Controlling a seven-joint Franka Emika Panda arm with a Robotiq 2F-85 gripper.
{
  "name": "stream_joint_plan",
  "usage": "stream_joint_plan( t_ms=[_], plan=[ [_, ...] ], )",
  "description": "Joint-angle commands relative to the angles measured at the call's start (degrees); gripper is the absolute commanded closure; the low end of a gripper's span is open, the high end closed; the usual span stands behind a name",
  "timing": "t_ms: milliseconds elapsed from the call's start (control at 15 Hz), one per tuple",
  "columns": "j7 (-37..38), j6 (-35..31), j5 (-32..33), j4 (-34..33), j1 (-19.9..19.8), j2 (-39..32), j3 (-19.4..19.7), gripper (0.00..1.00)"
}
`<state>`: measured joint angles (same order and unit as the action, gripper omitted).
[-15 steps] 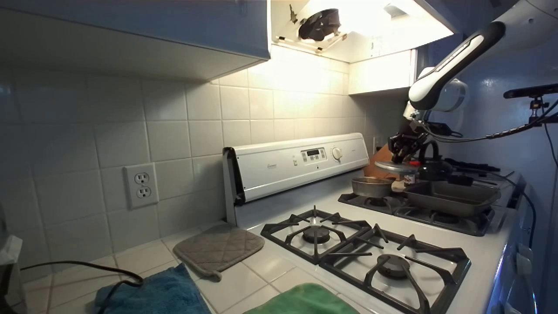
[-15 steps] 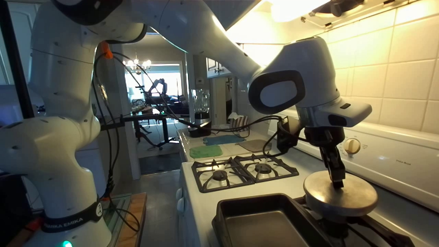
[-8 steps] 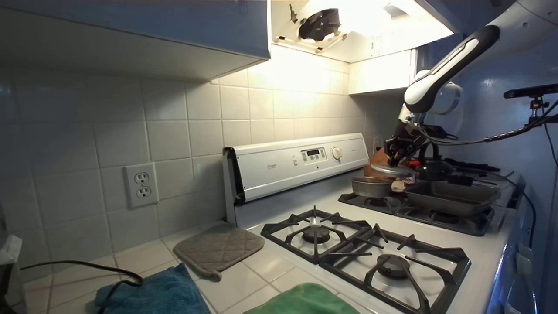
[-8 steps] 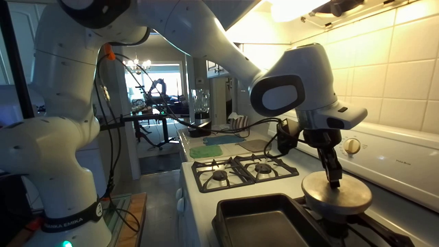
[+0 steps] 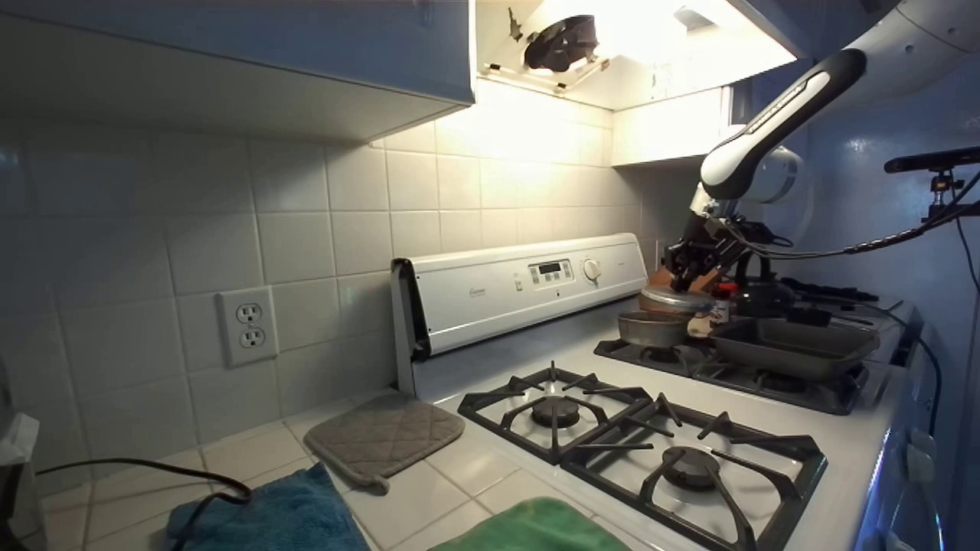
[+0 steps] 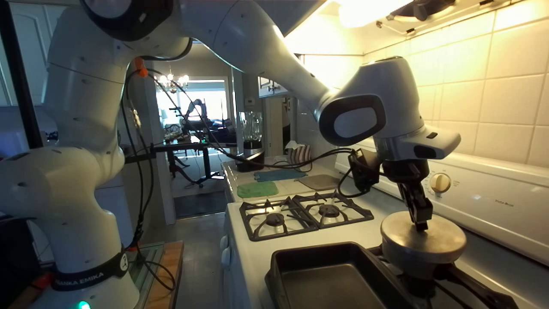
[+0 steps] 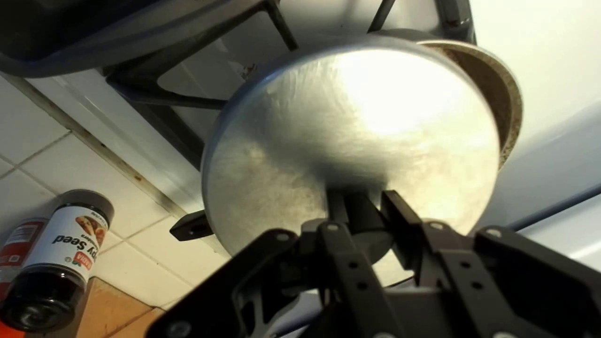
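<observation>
Downward points the arched arm [image 6: 253, 43], tool [image 7: 364, 206] gripping the lid [image 7: 319, 126].

Gas burners [image 5: 691, 467], pot holder [image 5: 387, 436] and blender [image 6: 250, 141] mark this as a kitchen.

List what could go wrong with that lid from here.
The lid may land crooked: in an exterior view it hangs above the pot, shifted to one side. It might also tilt or slip, since the gripper holds it only by its knob. Lowered off-centre, its edge could catch and nudge the pot.
</observation>
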<state>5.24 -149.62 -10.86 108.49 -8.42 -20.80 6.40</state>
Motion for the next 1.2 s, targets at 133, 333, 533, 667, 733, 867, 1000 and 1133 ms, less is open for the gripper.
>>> stream_joint_plan(
  t_ms=[133, 333, 533, 667, 733, 867, 1000, 1133],
  plan=[
    [-5.25, 1.14, -1.64, -3.24, -1.76, -2.17, -2.66, 0.94],
    [-7.12, 1.04, -1.77, -4.08, -2.14, -3.17, -3.54, 0.94],
    [-8.91, 1.12, -2.0, -5.19, -2.73, -4.33, -4.46, 0.94],
    [-9.92, 1.06, -2.21, -5.98, -3.15, -5.17, -5.04, 0.94],
    [-10.45, 1.18, -2.48, -6.45, -3.43, -5.55, -5.38, 0.94],
    [-11.4, 1.35, -3.11, -7.29, -3.97, -6.34, -6.11, 0.94],
    [-12.13, 1.69, -3.64, -8.05, -4.49, -6.99, -6.79, 0.94],
    [-12.45, 1.94, -3.99, -8.71, -4.83, -7.55, -7.24, 0.94]
  ],
)
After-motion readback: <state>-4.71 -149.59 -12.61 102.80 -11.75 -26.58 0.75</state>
